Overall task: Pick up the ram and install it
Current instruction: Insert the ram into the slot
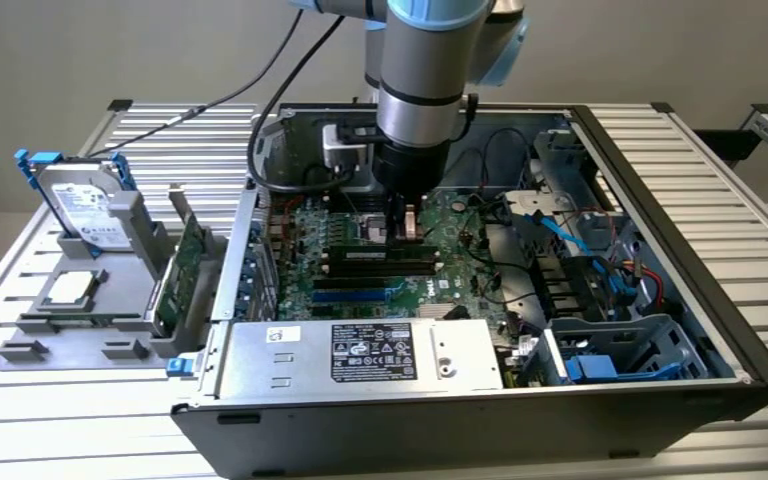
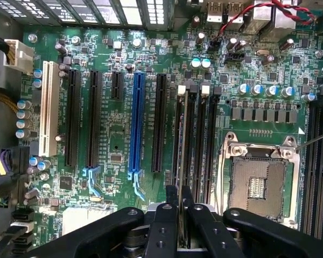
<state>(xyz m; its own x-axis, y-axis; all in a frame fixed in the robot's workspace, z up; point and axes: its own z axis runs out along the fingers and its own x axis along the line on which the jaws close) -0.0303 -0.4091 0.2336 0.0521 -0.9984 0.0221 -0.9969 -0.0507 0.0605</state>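
Holding the ram [image 2: 182, 150] edge-on between narrow-set jaws of the gripper [image 1: 408, 228], down inside the computer case [image 1: 684, 235] just above centre of the exterior frame, over the black memory slots [image 2: 210, 145] beside the bare CPU socket [image 2: 257, 188].

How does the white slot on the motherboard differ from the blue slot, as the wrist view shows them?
Colour: the white slot is cream-white, the blue slot bright blue.
Shape: the white slot looks shorter and wider, the blue slot longer and narrower.
Place: the white slot lies beside capacitors; the blue slot lies between black slots.
Both are empty and run parallel. The gripper holds the ram over neither.
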